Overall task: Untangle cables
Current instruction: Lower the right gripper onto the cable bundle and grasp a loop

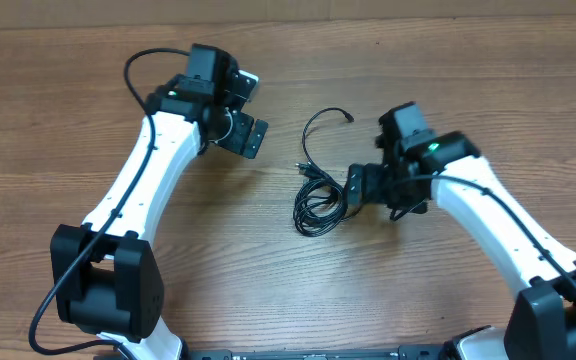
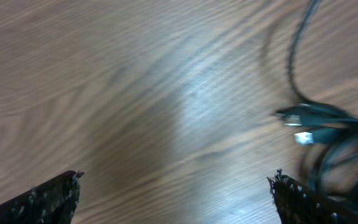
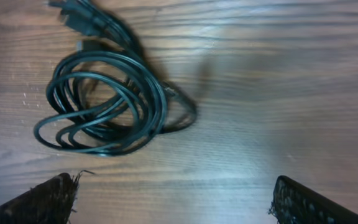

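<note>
The cables (image 1: 318,203) lie in a black coiled bundle at the middle of the wooden table, with one loose strand (image 1: 320,125) curving up to a small plug. My right gripper (image 1: 356,187) is open just right of the coil, empty. In the right wrist view the coil (image 3: 104,102) lies ahead of the open fingers (image 3: 176,196), toward the left. My left gripper (image 1: 251,135) is open and empty, left of the loose strand. In the left wrist view the plugs (image 2: 306,121) and the cable show blurred at the right edge, beyond the open fingers (image 2: 176,190).
The wooden table (image 1: 268,280) stretches around the cables. Both white arms reach in from the front corners, and a thicker black robot cable (image 1: 143,62) loops off the left arm.
</note>
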